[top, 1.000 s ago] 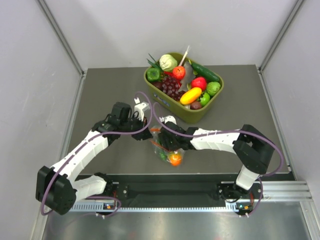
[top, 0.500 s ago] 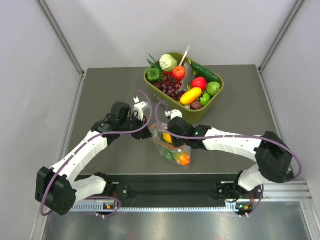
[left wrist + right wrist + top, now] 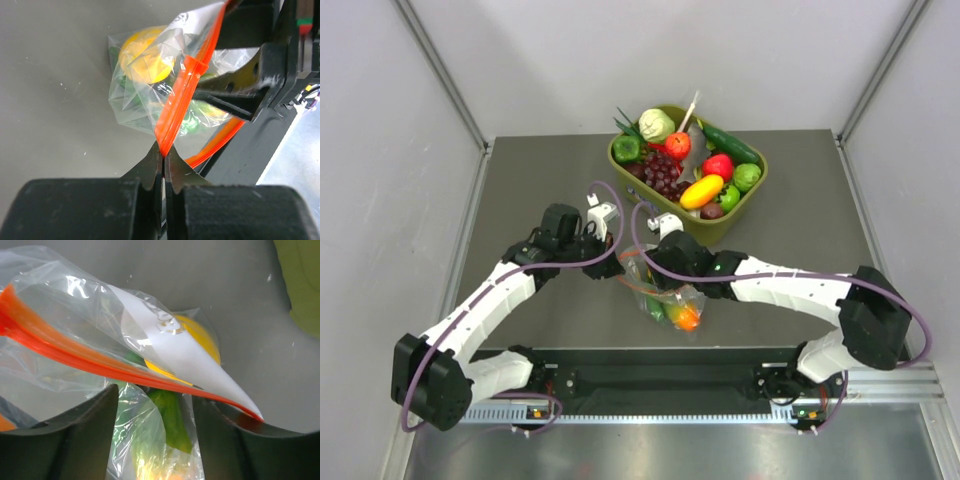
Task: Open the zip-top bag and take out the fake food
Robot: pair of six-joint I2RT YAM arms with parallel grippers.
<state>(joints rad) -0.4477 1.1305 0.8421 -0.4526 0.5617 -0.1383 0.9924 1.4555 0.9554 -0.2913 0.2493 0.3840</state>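
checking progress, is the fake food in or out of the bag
In: the yellow lemon and a green piece sit behind the clear plastic of the zip-top bag, seen in both wrist views.

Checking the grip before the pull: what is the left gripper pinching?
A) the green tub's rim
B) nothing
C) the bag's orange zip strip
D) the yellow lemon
C: the left gripper is shut on the orange zip strip of the zip-top bag, seen from the left wrist.

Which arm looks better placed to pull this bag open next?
Probably the right: the left gripper pinches the zip-top bag by its orange strip, while the right gripper, open, sits at that strip.
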